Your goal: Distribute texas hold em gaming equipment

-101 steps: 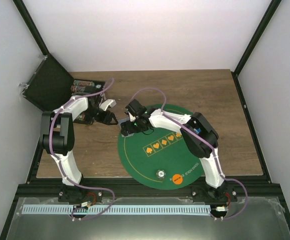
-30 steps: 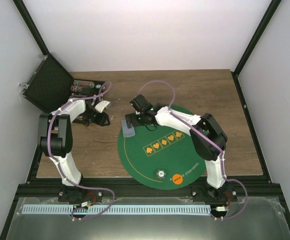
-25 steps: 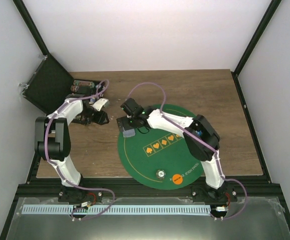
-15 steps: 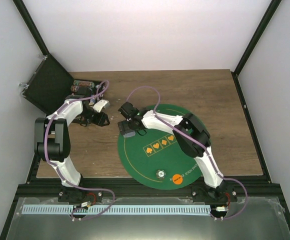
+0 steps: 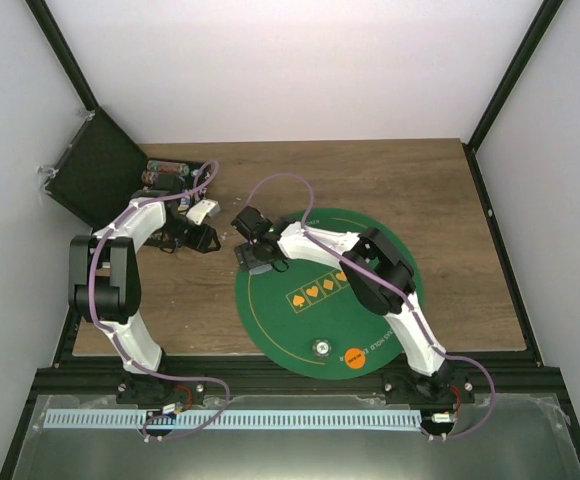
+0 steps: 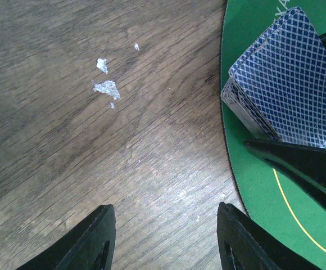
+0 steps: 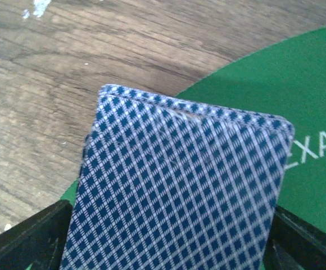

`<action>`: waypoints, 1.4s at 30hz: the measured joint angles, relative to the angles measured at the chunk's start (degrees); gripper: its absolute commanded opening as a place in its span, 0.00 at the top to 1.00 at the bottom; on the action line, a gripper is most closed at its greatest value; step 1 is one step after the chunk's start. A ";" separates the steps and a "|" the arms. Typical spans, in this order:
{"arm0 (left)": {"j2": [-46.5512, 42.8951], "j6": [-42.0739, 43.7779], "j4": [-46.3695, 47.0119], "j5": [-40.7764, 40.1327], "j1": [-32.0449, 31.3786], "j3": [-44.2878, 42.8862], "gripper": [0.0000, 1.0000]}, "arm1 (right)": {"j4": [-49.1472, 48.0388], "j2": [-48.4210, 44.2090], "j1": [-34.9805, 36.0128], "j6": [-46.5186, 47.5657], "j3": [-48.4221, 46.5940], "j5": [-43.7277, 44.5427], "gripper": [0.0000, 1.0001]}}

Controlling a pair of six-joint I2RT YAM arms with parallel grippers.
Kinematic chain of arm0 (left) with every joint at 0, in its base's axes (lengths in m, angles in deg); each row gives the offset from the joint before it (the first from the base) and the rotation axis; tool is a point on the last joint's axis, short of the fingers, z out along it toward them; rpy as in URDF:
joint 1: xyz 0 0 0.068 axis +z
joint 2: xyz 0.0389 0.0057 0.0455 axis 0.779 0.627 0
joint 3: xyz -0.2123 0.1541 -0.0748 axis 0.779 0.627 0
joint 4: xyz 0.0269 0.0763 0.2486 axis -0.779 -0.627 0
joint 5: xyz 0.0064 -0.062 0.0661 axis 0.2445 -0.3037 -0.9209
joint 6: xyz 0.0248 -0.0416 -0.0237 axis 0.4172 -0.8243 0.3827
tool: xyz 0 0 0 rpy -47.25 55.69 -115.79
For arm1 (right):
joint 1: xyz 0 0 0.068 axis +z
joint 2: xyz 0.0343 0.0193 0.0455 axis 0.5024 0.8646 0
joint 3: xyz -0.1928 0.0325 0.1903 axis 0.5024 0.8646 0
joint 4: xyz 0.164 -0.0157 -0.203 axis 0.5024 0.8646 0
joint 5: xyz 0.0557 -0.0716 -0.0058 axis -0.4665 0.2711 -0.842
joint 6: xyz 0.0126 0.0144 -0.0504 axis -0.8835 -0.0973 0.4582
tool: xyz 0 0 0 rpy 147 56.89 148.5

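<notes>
A brown wooden counter [image 5: 450, 200] is walled in white, with black frame posts at its back corners. A round green mat [image 5: 310, 325] covers its near middle, and the mat's near rim lies close to the counter's front edge. Bare wood shows beyond the mat's far rim and to its right. A black open case [image 5: 95, 180] leans in the back corner, well left of the mat.

The left pincer [image 6: 166, 225] hangs released over bare wood just left of the mat, with its fingers apart and nothing between them. The right pincer [image 7: 163, 242] reaches across the mat to its left rim. It is closing on a deck of cards [image 6: 289, 73] with blue checked backs, one finger by each long side. The deck sits right at the mat's left rim.

An orange token [image 5: 356, 356] and a pale clear token [image 5: 321, 348] lie just inside the mat's near rim. A few silvery flecks [image 6: 107, 87] mark the wood left of the mat.
</notes>
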 measured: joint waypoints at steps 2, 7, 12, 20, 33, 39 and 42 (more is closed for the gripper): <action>0.00 0.00 -0.04 0.00 0.00 0.00 0.48 | 0.33 0.04 0.00 0.57 0.00 0.61 0.24; -0.04 0.22 -0.55 0.02 0.13 0.00 0.47 | 0.94 0.31 0.04 1.90 0.09 2.29 0.36; -0.48 0.92 -1.62 1.27 1.33 -0.07 0.47 | -0.09 -0.63 0.04 5.77 1.36 1.53 0.46; -1.18 3.26 -4.20 5.42 6.32 -1.84 0.47 | -6.43 -7.85 0.50 18.01 12.81 -7.96 0.52; -5.14 13.20 -10.12 13.88 6.78 -1.84 0.32 | -9.11 -12.94 7.50 31.85 21.94 -16.31 0.16; -6.40 19.02 -13.84 18.01 6.43 -1.97 0.23 | -8.61 -15.56 7.76 31.85 23.08 -16.48 0.00; -6.40 22.40 -16.13 18.91 5.64 -2.80 0.20 | -8.96 -20.00 7.72 31.15 24.68 -16.35 0.00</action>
